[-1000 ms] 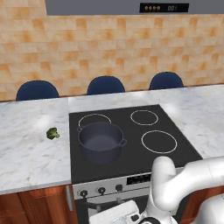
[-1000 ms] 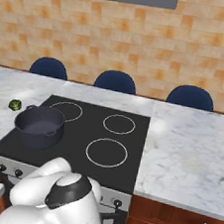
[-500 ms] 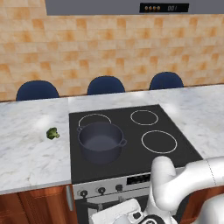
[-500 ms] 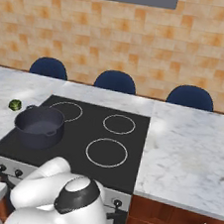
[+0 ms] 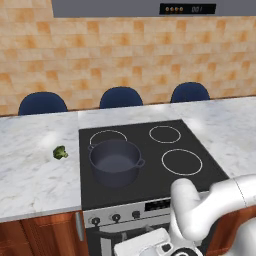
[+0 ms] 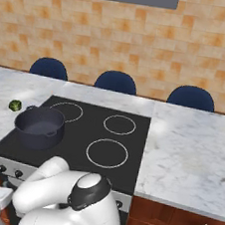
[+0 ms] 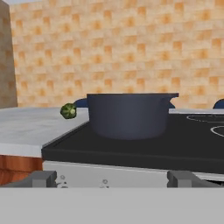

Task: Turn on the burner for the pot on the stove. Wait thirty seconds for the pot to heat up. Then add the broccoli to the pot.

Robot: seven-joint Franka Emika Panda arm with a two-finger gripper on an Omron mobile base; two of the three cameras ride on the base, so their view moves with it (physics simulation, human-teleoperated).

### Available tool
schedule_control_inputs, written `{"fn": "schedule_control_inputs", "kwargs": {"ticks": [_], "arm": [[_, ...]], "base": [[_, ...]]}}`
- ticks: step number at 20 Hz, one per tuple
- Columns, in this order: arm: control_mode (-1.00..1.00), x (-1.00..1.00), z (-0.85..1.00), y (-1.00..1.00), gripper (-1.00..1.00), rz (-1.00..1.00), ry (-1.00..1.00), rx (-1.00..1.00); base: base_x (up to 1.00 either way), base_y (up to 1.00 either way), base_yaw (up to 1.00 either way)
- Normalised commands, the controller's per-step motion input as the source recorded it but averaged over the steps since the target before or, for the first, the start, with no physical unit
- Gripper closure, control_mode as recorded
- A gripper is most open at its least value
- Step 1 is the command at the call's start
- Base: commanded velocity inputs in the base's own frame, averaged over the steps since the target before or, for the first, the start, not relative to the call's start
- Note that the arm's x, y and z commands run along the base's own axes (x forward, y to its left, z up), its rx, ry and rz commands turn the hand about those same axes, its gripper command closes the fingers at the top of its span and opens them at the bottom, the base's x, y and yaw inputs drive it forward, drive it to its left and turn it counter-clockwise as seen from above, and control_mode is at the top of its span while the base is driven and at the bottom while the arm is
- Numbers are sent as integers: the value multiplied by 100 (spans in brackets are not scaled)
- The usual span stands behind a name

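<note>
One knob to get right – the one for the pot (image 5: 115, 162); gripper (image 7: 111, 178) is wide open facing the stove (image 5: 150, 185) front panel – close squarely on it

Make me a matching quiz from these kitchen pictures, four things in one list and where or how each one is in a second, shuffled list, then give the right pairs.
Things:
1. pot
2. broccoli
3. gripper
4. chairs

Places or states:
A. on the marble counter, left of the stove
B. behind the counter, against the tiled wall
C. on the stove's front left ring
D. open, low in front of the knob panel

Pairs: 1-C, 2-A, 3-D, 4-B
</note>
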Motion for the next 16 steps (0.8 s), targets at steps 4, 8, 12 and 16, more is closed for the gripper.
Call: {"fn": "schedule_control_inputs", "kwargs": {"ticks": [4,8,12,16], "arm": [[-100,12,1,-8,-100,0,0,1],[-100,19,0,0,-100,0,0,0],[-100,20,0,0,-100,0,0,0],[-100,18,0,0,-100,0,0,0]], "base": [[0,0,0],[0,0,0],[0,0,0],[0,0,0]]}}
